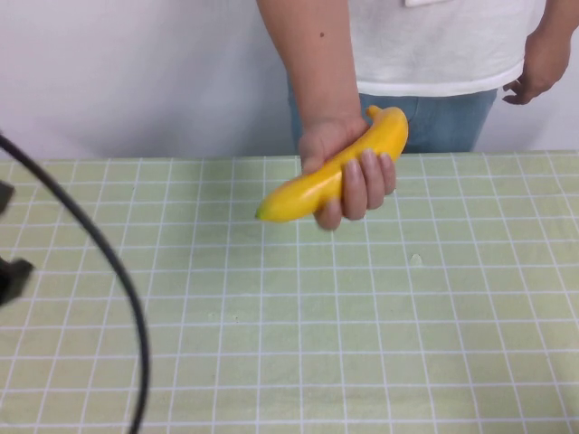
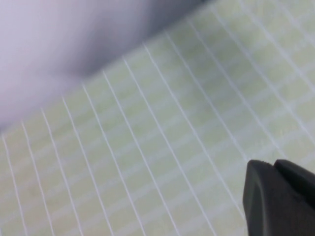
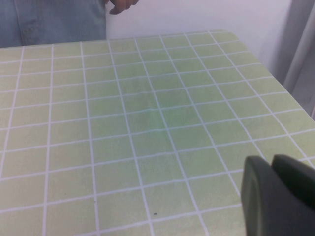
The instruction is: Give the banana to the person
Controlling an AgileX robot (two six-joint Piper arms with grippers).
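Note:
The person (image 1: 443, 45), in a white T-shirt and blue jeans, stands behind the table's far edge. One hand is wrapped round the middle of the yellow banana (image 1: 312, 188), holding it tilted just above the table. The jeans (image 3: 49, 22) also show in the right wrist view. My left gripper (image 2: 273, 164) is shut and empty over bare tablecloth; in the high view only a dark part of it (image 1: 11, 276) shows at the far left edge. My right gripper (image 3: 273, 160) is shut and empty near the table's right side, out of the high view. Neither gripper touches the banana.
The table has a pale green cloth with a white grid (image 1: 362, 325). A black cable (image 1: 118, 271) arcs over its left part. The table's right edge (image 3: 275, 73) shows in the right wrist view. A white wall stands behind the person.

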